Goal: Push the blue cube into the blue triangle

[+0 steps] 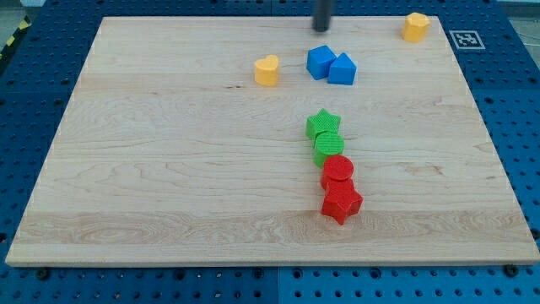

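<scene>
The blue cube (pixel 320 62) sits near the view's top centre on the wooden board (pixel 169 169). The blue triangle (pixel 342 70) lies right against its right side, touching it. My tip (pixel 321 29) is the lower end of a dark rod coming in from the view's top edge. It stands just above the blue cube in the view, a short gap away and not touching it.
A yellow heart (pixel 267 71) lies left of the blue cube. A yellow hexagon (pixel 415 26) sits at the top right corner. A green star (pixel 322 124), green cylinder (pixel 327 146), red cylinder (pixel 338 171) and red star (pixel 341 203) form a line below centre.
</scene>
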You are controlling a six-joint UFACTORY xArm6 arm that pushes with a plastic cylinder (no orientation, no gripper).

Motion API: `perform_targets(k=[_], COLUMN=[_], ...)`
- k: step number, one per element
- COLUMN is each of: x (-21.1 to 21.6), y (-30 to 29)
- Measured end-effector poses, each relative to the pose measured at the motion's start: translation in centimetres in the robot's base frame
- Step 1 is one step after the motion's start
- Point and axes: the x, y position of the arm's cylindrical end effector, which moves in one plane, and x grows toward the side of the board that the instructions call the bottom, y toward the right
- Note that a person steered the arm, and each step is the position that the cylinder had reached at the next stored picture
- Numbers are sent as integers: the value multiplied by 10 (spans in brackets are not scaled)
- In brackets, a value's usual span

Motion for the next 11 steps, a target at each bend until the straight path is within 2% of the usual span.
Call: perform_targets(k=[1, 2, 3, 5, 8, 11], x=[19, 54, 74, 77, 74, 100], y=[-55, -74, -71, -21, 15, 12])
